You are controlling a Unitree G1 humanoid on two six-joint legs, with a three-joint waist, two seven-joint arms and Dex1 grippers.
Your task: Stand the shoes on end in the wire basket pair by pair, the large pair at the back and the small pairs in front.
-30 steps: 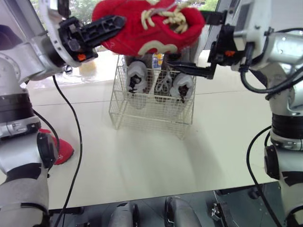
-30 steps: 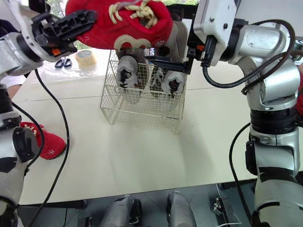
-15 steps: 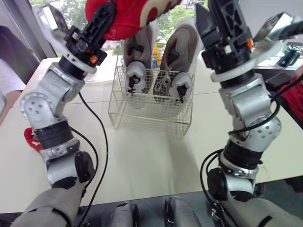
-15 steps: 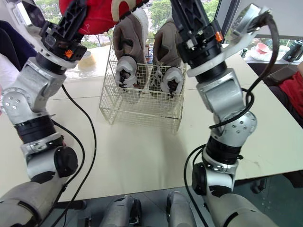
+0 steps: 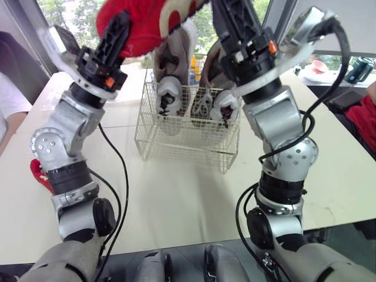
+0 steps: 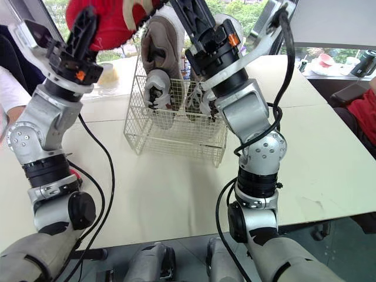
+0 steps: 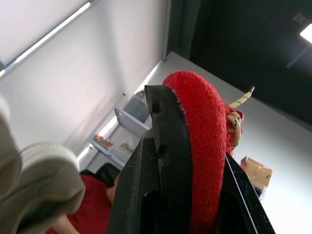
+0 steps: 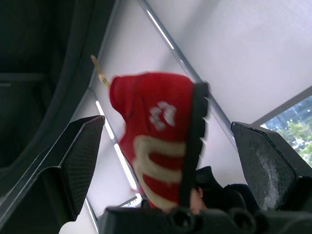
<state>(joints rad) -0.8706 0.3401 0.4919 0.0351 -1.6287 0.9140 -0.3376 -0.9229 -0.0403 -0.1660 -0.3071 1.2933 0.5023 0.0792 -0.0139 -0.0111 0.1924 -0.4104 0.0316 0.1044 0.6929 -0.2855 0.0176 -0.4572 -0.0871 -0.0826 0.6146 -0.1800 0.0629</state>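
A red shoe (image 5: pixel 147 20) is held up high by the left gripper (image 5: pixel 119 29), higher than the wire basket (image 5: pixel 188 141) and toward its left side. The shoe is soft and fuzzy, like felt. Cream laces and a cream wavy stripe are seen on it. It is pinched tight between the two black fingers (image 7: pixel 161 161), and in the left wrist view the red fuzz is pressed flat against one of them. The long side of the shoe is laid along the fingers, and a round end is pointed away from the wrist. Whether that end is the toe or the heel cannot be told.

The right gripper (image 5: pixel 232 23) is raised just beside the shoe. Its ridged black fingers (image 8: pixel 78 161) are spread wide apart and nothing is held in them. The red shoe is seen between them, but it is not touched by them.

The basket is shaped like a box and is made of thin white wire in small squares. It is set on a smooth cream table (image 5: pixel 176 194). Two tall grey-brown shoes (image 6: pixel 154 47) are stood on end at the back of it, round ends up. Two small pale grey shoes (image 5: pixel 167 97) are stood right in front of them.

A second red shoe (image 5: pixel 38 173) is seen on the table by the left arm, well apart from the basket and partly hidden.
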